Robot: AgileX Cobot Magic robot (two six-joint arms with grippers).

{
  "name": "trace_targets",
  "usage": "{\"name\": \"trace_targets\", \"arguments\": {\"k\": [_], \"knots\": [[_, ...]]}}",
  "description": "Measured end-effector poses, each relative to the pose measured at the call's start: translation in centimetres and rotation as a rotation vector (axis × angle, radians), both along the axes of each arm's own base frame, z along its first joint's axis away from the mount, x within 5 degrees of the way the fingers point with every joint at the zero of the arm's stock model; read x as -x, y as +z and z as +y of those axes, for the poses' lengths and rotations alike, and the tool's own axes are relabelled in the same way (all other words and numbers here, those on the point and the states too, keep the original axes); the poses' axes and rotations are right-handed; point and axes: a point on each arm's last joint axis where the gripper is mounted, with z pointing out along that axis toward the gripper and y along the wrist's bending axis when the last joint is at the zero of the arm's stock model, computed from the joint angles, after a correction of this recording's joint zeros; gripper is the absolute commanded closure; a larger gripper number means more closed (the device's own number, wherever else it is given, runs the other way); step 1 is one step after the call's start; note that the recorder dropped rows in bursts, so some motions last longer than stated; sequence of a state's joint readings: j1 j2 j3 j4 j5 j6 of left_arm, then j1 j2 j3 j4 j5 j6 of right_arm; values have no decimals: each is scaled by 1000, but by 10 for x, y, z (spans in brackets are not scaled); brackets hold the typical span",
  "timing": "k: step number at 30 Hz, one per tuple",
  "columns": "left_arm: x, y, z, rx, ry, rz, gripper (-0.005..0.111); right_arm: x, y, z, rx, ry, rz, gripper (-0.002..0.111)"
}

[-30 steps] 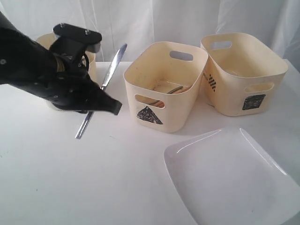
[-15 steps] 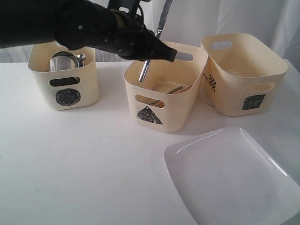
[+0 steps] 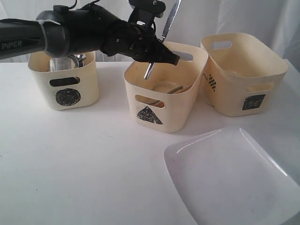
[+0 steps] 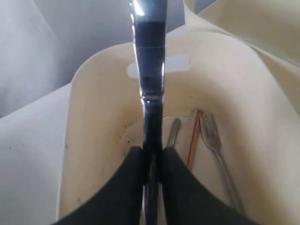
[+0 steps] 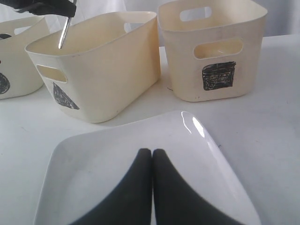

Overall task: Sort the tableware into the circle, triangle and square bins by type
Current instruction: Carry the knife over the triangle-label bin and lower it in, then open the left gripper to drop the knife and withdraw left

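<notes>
My left gripper [image 3: 161, 55] is shut on the steel knife [image 3: 148, 71], and its jaws pinch the handle [image 4: 152, 140]. The knife hangs tilted over the triangle bin [image 3: 164, 101], with its lower end inside the rim and its other end pointing up. A fork [image 4: 213, 136], wooden chopsticks [image 4: 192, 138] and a spoon [image 4: 173, 133] lie on that bin's floor. The circle bin [image 3: 63, 79] holds a steel cup [image 3: 65, 61]. The square bin [image 3: 243, 75] stands to the right. My right gripper [image 5: 152, 152] is shut and empty above the large white square plate [image 5: 93, 164].
The white plate [image 3: 229, 178] lies on the white table [image 3: 93, 164] at the front right. The three bins stand in a row at the back, and a white curtain hangs behind them. My left arm [image 3: 70, 33] stretches across above the circle bin.
My left arm has carried the knife from beside the circle bin and swung it right, over the triangle bin. The knife's lower end now dips inside the rim. The right gripper's earlier position is not shown.
</notes>
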State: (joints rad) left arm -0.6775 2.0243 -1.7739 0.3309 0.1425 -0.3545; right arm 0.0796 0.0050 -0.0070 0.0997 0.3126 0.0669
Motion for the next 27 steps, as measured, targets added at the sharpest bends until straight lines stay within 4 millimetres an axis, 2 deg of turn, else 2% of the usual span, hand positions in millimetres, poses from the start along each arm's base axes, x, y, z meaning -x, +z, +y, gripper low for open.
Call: {"name": "trace_targets", "arguments": {"k": [4,12,16,21,24,27], "knots": [[-1,4,0,-5,-6,-14,65,0,0,0,0,0,0,108],[5,11,-2,-10,-11,-13,65,0,0,0,0,0,0,108],[21,35,2,-5,-13,-12,65,0,0,0,0,0,0,108],[47,77,25,8,6,-21,65,0,0,0,0,0,0,108],[65,87,41,-1,10,-13,65,0,0,0,0,0,0,108],[84,84,57,-15,12,16,65,0,0,0,0,0,0,108]]}}
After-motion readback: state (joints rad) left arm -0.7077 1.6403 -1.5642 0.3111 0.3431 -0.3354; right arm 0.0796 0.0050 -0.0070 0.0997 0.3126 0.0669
